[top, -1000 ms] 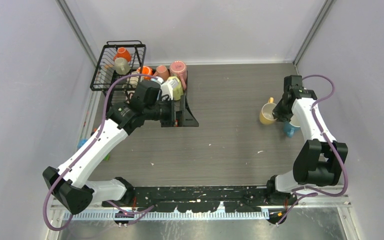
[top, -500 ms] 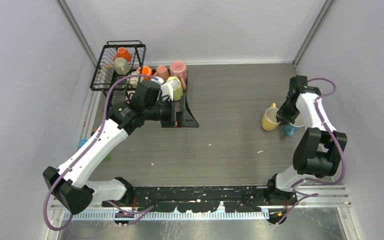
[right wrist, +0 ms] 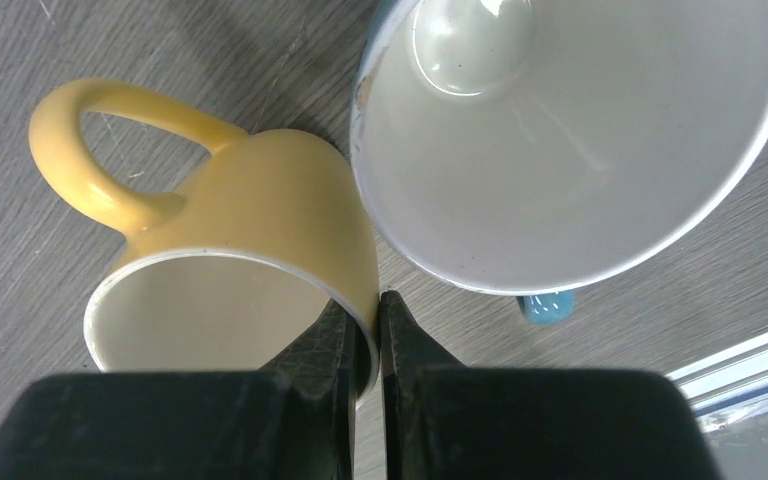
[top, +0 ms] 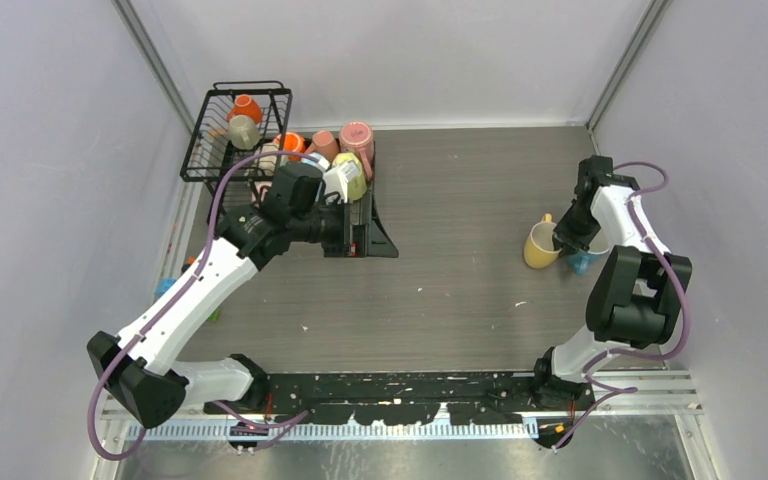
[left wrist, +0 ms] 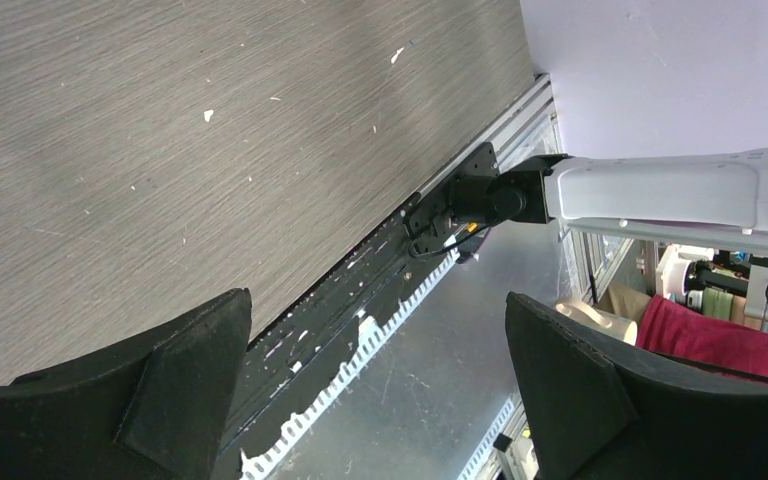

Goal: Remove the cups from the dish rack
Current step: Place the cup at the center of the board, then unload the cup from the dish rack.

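At 3 o'clock on the table (top: pixel 460 290): right hand (right wrist: pixel 365 312) clenched on yellow cup (right wrist: pixel 260 200) rim
Handle: toward 12 o'clock, mouth toward hand
Left hand (left wrist: pixel 375 355): released, at dish rack (top: pixel 245 130)

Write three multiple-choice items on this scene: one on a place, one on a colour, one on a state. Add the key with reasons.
1. Where on the table does the dish rack stand?
A. far left corner
B. near right corner
C. centre

2. The right gripper pinches a mug of which colour?
A. pink
B. yellow
C. brown

3. How is the left gripper?
A. shut on a mug
B. shut, empty
C. open, empty

Key:
1. A: the top view shows the rack against the far left edge.
2. B: the wall between the fingers is yellow in the right wrist view.
3. C: its fingers stand wide apart with only table between them.
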`<state>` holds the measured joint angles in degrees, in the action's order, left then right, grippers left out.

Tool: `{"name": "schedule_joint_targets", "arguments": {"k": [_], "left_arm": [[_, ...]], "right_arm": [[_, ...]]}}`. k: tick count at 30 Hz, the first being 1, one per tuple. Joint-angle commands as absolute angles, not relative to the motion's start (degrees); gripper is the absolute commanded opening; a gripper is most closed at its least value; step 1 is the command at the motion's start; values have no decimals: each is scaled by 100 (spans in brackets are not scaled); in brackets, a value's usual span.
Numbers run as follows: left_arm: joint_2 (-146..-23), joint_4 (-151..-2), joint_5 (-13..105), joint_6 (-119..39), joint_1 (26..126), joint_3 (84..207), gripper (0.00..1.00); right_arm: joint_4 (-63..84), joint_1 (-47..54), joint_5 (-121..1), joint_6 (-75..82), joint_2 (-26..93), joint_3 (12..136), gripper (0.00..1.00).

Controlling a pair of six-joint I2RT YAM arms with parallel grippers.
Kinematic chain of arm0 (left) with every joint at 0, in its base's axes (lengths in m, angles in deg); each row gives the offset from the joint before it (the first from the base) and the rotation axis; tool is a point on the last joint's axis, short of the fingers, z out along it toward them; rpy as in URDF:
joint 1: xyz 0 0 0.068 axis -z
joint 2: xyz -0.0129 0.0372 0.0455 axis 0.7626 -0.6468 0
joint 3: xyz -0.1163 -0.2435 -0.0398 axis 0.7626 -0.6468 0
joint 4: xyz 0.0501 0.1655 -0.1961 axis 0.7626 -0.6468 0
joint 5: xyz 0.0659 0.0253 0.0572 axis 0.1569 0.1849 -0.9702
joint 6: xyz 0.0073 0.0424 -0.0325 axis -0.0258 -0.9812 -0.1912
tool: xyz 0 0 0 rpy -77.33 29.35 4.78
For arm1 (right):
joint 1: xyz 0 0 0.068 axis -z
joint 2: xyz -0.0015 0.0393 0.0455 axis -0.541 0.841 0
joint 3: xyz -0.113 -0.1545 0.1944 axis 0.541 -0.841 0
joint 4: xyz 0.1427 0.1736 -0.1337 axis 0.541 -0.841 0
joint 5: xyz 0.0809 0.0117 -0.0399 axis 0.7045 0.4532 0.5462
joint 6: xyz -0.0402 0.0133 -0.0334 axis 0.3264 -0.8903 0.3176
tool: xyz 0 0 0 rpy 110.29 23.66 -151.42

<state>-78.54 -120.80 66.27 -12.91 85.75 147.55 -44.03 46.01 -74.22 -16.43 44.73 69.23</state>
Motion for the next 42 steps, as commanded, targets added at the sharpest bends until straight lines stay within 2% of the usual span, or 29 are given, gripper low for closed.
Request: {"name": "schedule_joint_targets", "arguments": {"k": [1,11,19,28,34,39,42], "left_arm": [[-7861,-11963,6793,-1421,8590,14756,100],[-7911,-11964,6827,-1422,8582,14764,100],[-7950,-12041,6850,-1493,8587,14837,100],[-8025,-12132,6807,-1579,8583,14982,100],[-7972,-12162,6456,-1579,8582,14974,100],[-7917,-12252,5859,-1625,8587,14945,100],[-7935,-12283,5121,-1790,8588,14988,100]], "right_arm": [[-4204,4627,-7468,-1606,4383,6908,9],[-4198,4620,-7637,-1615,4178,6837,38],[-4475,4623,-7759,-1716,3659,6848,52],[-4697,4583,-7693,-1748,2473,6693,70],[-4892,4365,-7529,-1744,1929,6870,99],[-4864,3806,-7576,-1923,1666,6958,100],[-4727,3304,-7649,-2132,1621,6987,100]]}}
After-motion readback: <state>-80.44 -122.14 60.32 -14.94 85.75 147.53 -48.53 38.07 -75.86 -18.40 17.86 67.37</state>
